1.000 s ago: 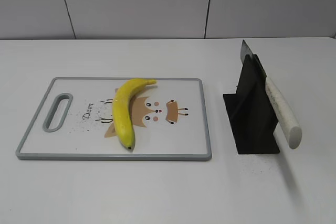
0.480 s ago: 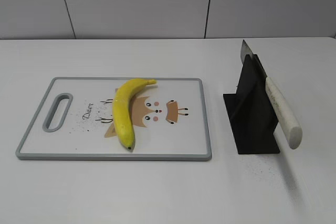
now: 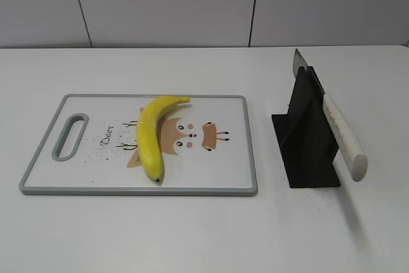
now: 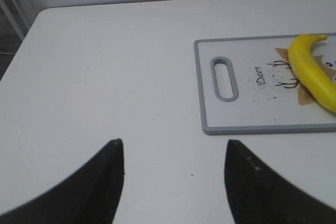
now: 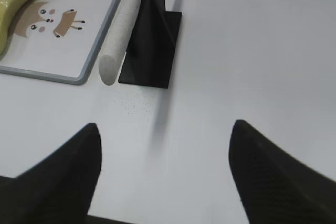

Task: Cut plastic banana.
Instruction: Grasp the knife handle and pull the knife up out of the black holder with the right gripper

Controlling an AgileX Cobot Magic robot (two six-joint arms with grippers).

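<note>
Yellow and glossy, the plastic banana lay on a white cutting board with a grey rim, which rested flat on the white surface. In the exterior view the fruit curved from its stem, near the board's far edge, down to its dark tip, close to the near edge. It partly covered a printed deer cartoon. An oblong handle slot pierced the board's left end, and fine dark specks dotted the board between the slot and the banana.

To the right of the board, and apart from it, stood a black knife stand. A knife rested in it at a slant, its blade tip rising above the stand's far end and its pale speckled handle projecting toward the camera past the stand's near edge.

Neither arm appeared in the exterior view. In the left wrist view, the left hand was open, its two dark fingers spread wide above bare surface, with the board and banana well off to the upper right. In the right wrist view, the right hand was likewise open, fingers wide apart and holding nothing, with the stand and knife handle ahead of it and apart from it.
</note>
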